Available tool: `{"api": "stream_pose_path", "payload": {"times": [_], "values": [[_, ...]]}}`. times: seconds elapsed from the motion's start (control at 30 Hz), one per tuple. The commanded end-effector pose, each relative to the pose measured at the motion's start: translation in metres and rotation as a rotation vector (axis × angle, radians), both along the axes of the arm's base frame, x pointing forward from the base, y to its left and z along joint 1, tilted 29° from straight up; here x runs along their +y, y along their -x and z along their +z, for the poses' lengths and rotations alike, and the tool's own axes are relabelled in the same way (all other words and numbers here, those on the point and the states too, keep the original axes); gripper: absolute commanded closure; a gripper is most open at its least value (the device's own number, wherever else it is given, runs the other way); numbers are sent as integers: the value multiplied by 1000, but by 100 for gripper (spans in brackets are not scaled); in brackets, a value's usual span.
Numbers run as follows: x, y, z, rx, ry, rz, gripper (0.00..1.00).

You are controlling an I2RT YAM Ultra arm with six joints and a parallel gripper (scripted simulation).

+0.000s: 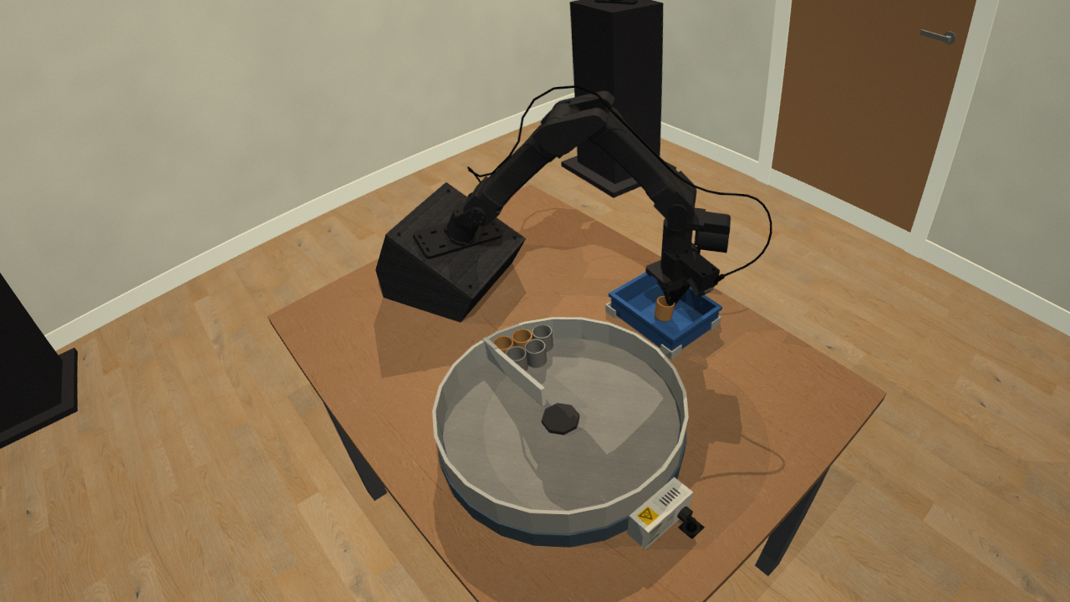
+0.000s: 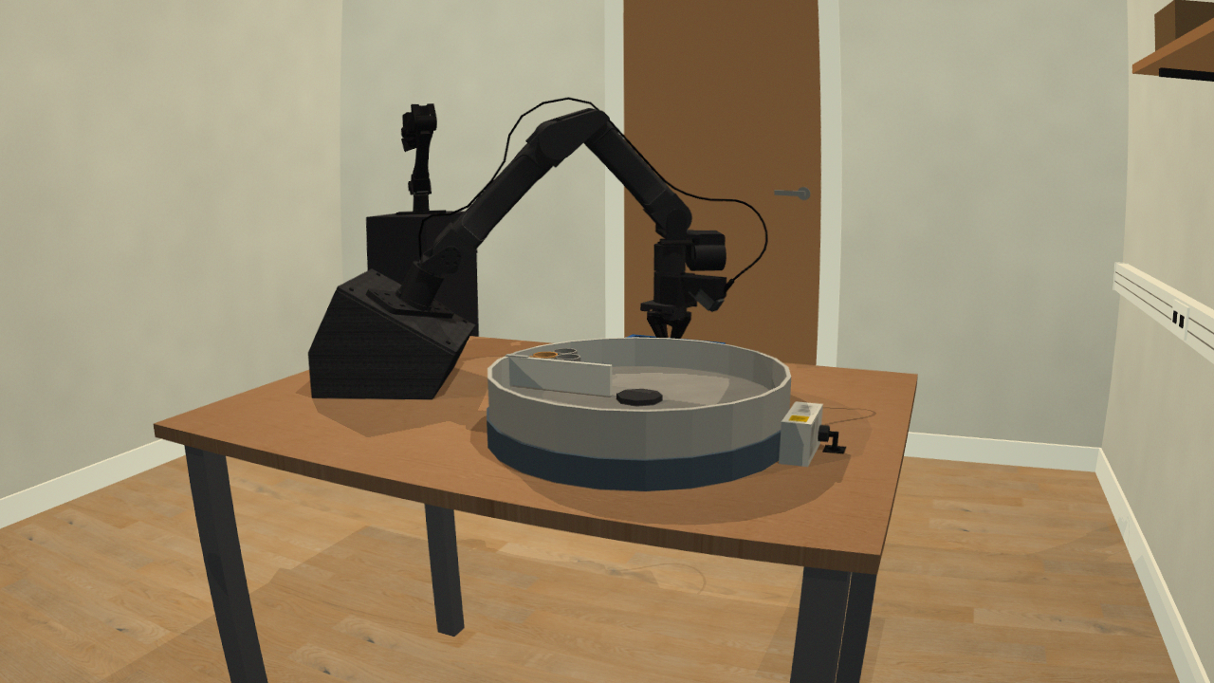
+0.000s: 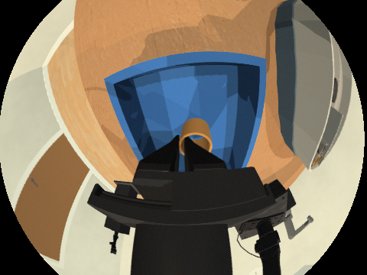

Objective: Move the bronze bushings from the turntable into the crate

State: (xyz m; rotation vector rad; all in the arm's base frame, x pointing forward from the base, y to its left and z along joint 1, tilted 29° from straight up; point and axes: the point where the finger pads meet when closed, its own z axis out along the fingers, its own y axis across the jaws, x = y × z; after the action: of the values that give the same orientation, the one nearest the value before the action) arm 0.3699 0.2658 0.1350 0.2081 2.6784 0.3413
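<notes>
My hand (image 1: 671,300) (image 2: 670,334) (image 3: 181,139) grips one bronze bushing (image 1: 663,308) (image 3: 196,126) at the crate (image 1: 644,323) (image 3: 187,56); two others (image 1: 522,333) (image 2: 545,355) (seen from above) remain at the turntable's (image 1: 561,522) (image 2: 636,434) (image 3: 313,69) eleven o'clock.

Room light: warm, somewhat dim
Counter (image 1: 785,389) (image 2: 356,441) (image 3: 111,46): soft-edged brightness, overlapping shadows
Wrist view: round, strongly bowed edges, black corners
Top view: sharp

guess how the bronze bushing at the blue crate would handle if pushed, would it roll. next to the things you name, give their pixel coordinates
The bronze bushing (image 1: 663,308) (image 3: 195,125) would probably roll if tipped over, since its side is round. Its smooth, metal-looking wall suggests it is stiff and perhaps slippery. Being hollow, it's likely lighter than a solid one.
</notes>
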Motion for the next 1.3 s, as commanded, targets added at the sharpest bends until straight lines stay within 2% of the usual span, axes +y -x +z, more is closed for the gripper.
{"api": "stream_pose_path", "payload": {"times": [0.0,1.27], "values": [[1,-1,19,-31,-25,8,100],[3,-1,24,-37,-30,9,100]]}}
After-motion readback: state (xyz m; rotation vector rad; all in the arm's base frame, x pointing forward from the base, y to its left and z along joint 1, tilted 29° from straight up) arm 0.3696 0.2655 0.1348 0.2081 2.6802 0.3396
